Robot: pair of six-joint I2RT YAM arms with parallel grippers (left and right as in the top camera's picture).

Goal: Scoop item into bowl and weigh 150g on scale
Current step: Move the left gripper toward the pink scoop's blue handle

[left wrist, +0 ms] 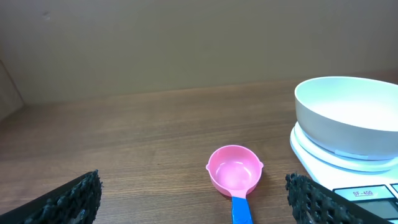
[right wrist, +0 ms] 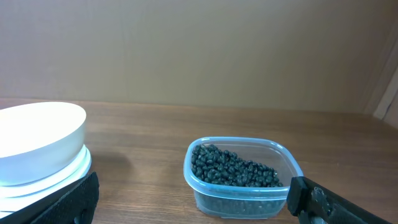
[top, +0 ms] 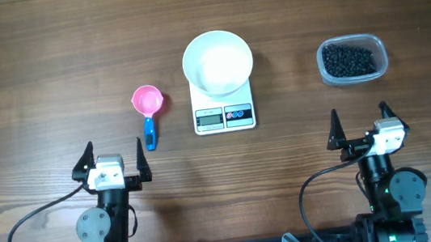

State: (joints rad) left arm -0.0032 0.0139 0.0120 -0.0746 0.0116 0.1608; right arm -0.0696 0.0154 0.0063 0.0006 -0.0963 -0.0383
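I log, left to right: left end effector (top: 113, 146) fully spread, empty; pink plastic scoop (top: 147, 103), blue handle, on wooden tabletop (top: 31, 77); round white bowl (top: 189, 55), empty, atop white rectangular scale (top: 224, 117); black beads (top: 348, 59) in clear plastic tub (top: 328, 76); right end effector (top: 359, 113) fully spread, empty.

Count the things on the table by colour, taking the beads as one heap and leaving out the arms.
White: 2, the bowl and the scale
Pink with blue handle: 1, the scoop
Clear: 1, the tub
Black: 1, the heap of beads
Total: 5
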